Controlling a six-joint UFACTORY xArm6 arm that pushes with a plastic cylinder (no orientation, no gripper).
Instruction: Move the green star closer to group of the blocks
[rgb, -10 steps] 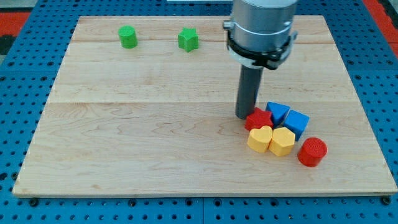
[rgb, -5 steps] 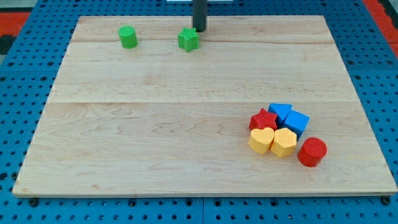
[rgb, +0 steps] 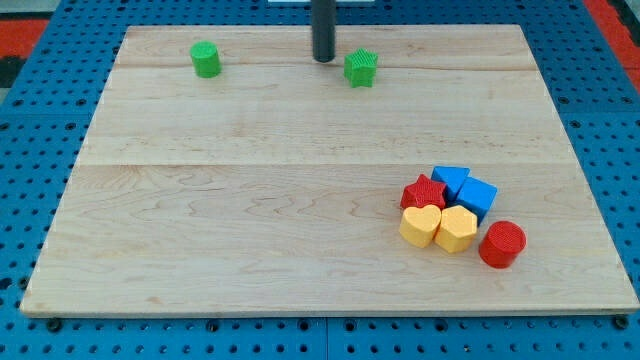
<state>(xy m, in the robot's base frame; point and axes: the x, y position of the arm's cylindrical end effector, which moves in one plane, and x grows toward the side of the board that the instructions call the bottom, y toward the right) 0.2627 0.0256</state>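
The green star (rgb: 361, 68) sits near the view's top, right of centre. My tip (rgb: 323, 59) stands just to its left, a small gap apart. The group of blocks lies at the lower right: a red star (rgb: 423, 191), a blue triangle-like block (rgb: 451, 179), a blue cube (rgb: 478, 195), a yellow heart (rgb: 420, 224), a yellow hexagon (rgb: 457, 228) and a red cylinder (rgb: 502, 244).
A green cylinder (rgb: 206, 59) stands at the view's top left. The wooden board (rgb: 250, 200) lies on a blue pegboard surface.
The green star has slid to the right along the top of the board. My tip moved from the star's upper right to its left side.
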